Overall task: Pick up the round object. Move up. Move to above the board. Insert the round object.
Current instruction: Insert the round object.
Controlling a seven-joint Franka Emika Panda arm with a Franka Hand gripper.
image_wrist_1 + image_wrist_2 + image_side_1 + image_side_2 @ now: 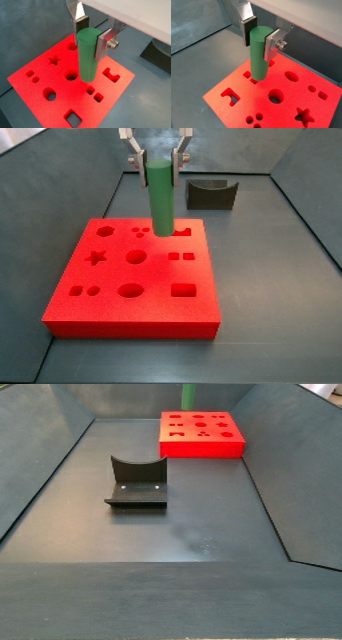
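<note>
wrist views show the gripper [91,31] clamped on the round object [87,55], hanging upright over the board [40,102]. side view: the peg's tip is above a hole, so pickup's done, insertion's left.

- We see the gripper [91,31] over the board [40,102], its fingers [105,42] shiny silver metal.
- We see the round object [87,52] between them: smooth, dull green.
- The board looks smooth red plastic.
- The fixture [138,483] looks dark and matt.
</note>
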